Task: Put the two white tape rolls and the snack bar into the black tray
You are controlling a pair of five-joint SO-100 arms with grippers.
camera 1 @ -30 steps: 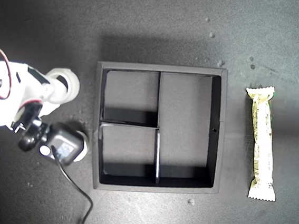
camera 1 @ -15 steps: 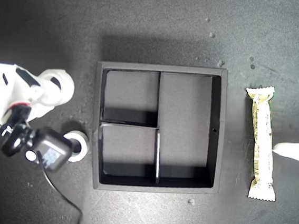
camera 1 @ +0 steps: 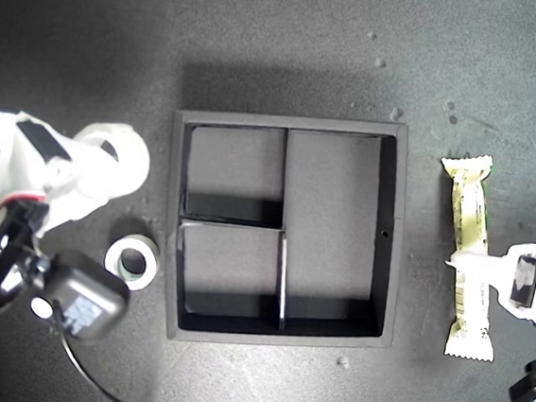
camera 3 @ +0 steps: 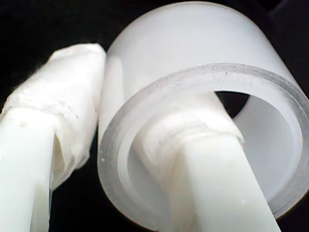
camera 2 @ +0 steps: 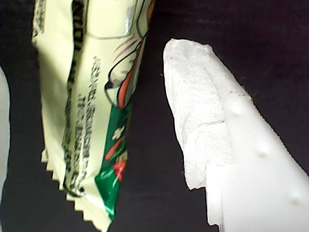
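At the exterior view's left, your second gripper (camera 1: 101,161) clamps one white tape roll (camera 1: 118,155); the other tape roll (camera 1: 132,261) lies beside the empty black tray (camera 1: 388,234). First wrist view: your first gripper (camera 2: 96,125) straddles the snack bar (camera 2: 91,96), jaws apart. Second wrist view: one finger (camera 3: 207,164) runs through the roll.

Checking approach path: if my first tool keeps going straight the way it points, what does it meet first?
Likely the cream and yellow-green wrapped snack bar: my first tool already reaches its lower half in the exterior view. Height above it is unclear.
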